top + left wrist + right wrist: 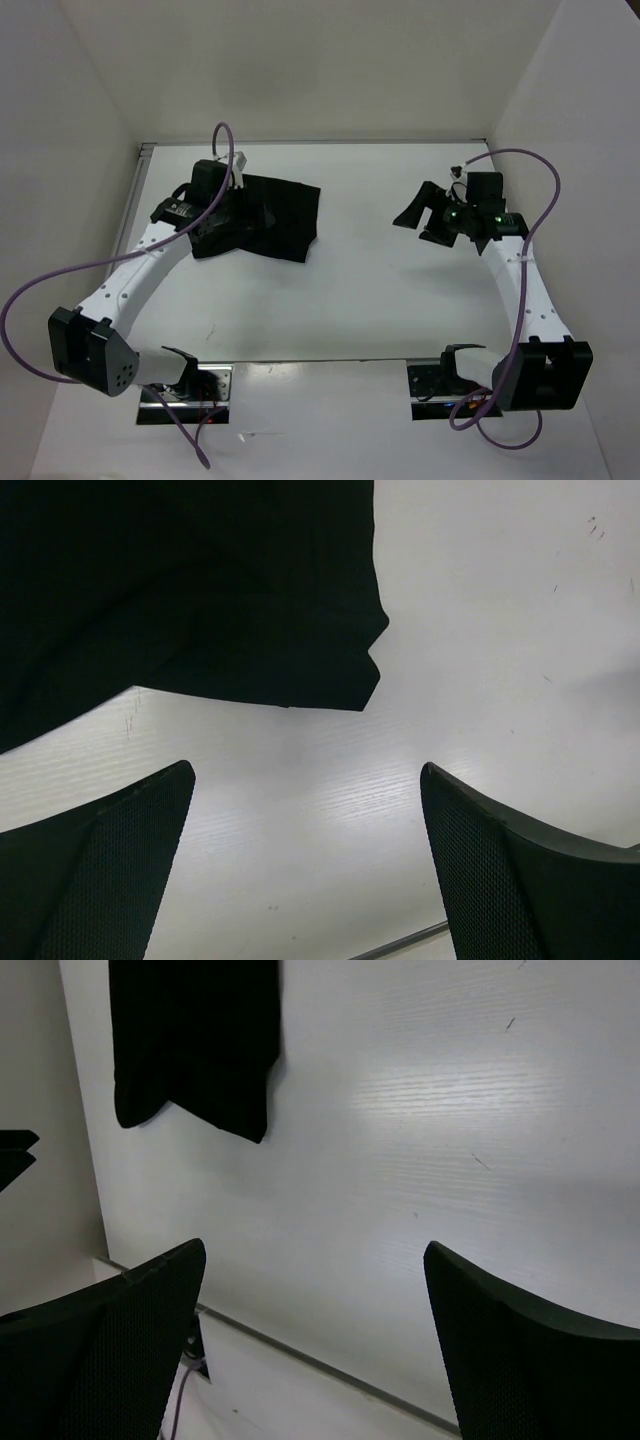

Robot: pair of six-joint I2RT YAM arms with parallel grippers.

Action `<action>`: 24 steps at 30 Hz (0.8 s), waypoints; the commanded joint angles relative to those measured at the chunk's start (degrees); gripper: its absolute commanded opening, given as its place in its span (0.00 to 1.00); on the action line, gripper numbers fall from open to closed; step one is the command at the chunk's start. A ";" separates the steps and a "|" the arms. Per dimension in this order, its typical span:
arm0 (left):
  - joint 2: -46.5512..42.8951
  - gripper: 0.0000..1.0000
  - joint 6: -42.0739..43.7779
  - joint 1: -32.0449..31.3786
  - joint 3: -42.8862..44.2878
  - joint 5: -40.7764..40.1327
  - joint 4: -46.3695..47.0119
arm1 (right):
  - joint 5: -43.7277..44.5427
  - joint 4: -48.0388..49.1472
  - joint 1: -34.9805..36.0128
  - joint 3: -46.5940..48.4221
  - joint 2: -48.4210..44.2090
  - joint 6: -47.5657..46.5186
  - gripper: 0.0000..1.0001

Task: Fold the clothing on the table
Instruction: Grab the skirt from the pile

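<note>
While viewing from above and starting at the left, finds a white jointed left arm stretched from the near edge toward the rear left of the large flat white rectangular table. Ends in the black left gripper, hanging over the left part of the plain black soft fabric garment. Is not touching the cloth. Lies spread on the rear left of the table, roughly rectangular, slightly rumpled, near the back edge.

Seen through the left wrist camera: left gripper with both black textured fingers standing wide apart, clamping nothing, only bare table between them. Garment filling the upper left, one corner just beyond the tips.

Further right, across white surface, sits the black right gripper over the rear right, well apart from the garment and aimed toward it. Carried by a white jointed right arm mounted at the near right.

Through the right wrist camera: right gripper with fingers likewise spread wide and holding nothing, table below, garment small at the upper left.
</note>
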 commanded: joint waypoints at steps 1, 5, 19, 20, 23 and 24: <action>-1.87 1.00 0.69 0.33 -0.37 0.16 0.81 | -1.21 2.68 -0.26 -1.63 -1.81 1.04 0.94; -2.40 1.00 -0.17 0.33 -4.66 4.48 4.04 | -2.26 3.21 -0.26 -2.16 -2.42 1.56 0.94; 8.48 0.97 -5.45 -2.75 -11.01 -3.24 12.93 | -4.82 4.18 -0.26 -4.63 -4.00 2.18 0.94; 11.37 0.91 -6.23 -2.75 -9.17 -4.55 12.32 | -4.82 4.18 -0.26 -5.15 -4.00 2.18 0.94; 16.04 0.84 -9.92 -3.27 -6.53 -5.44 12.32 | -4.82 4.18 -0.26 -6.21 -4.53 1.66 0.94; 16.93 0.76 -12.46 -3.80 -5.82 -6.92 13.01 | -4.82 4.18 -0.26 -6.21 -4.53 1.66 0.94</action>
